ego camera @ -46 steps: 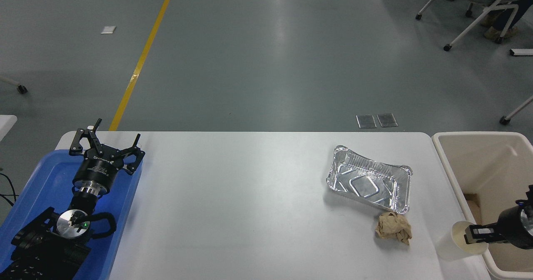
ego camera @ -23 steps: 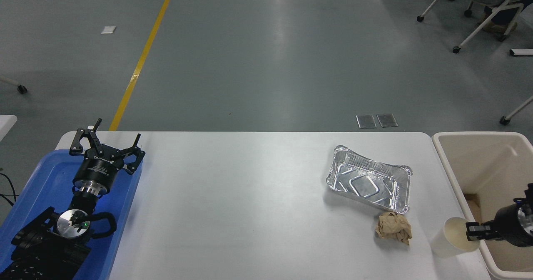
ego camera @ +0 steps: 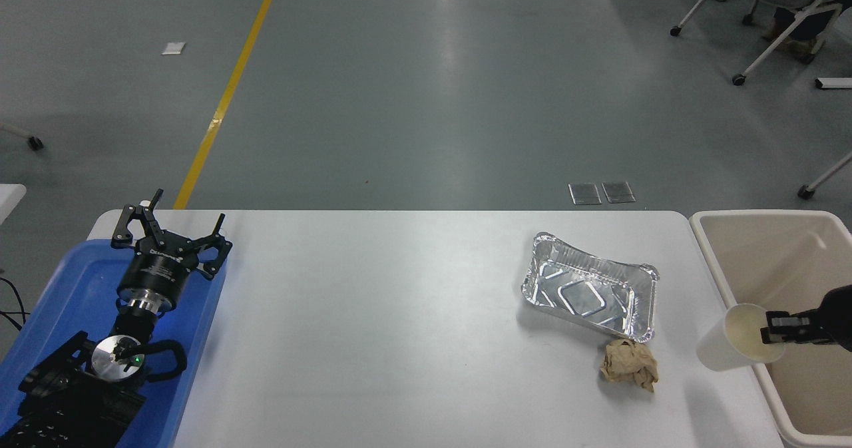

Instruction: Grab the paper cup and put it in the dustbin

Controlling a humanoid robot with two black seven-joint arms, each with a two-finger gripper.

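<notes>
paper cup lifted higher, right claw gripping rim

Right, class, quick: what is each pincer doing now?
Left pincer: open, empty, parked over the blue tray.
Right pincer: closed on the paper cup.

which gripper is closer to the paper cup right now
Right. The right gripper is at the paper cup, gripping its rim beside the dustbin. The left gripper is parked far across the table over the blue tray, fingers spread.
</notes>
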